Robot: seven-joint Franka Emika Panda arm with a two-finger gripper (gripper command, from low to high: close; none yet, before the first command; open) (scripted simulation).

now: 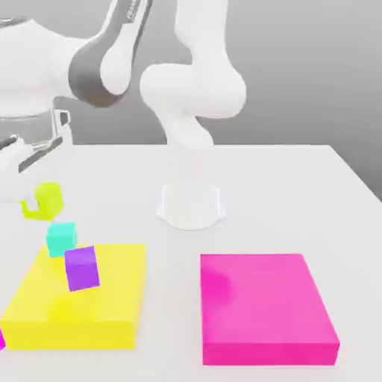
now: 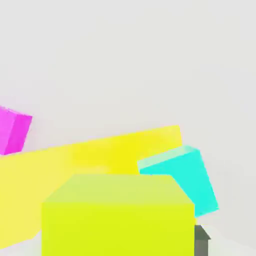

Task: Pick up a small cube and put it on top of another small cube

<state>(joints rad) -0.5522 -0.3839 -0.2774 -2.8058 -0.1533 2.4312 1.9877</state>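
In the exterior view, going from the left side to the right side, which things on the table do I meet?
Lime cube → purple cube → white robot base → flat pink block. The teal cube and the flat yellow block overlap these, so I leave them out.

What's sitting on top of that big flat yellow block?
A purple cube stands on the flat yellow block, and a teal cube sits at its far edge. How the teal cube rests is hidden behind the purple one.

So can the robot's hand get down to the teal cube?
Probably yes. Nothing sits on the teal cube; the purple cube only stands beside it, on the yellow block. The lime cube is close by. The teal cube looks tilted, though.
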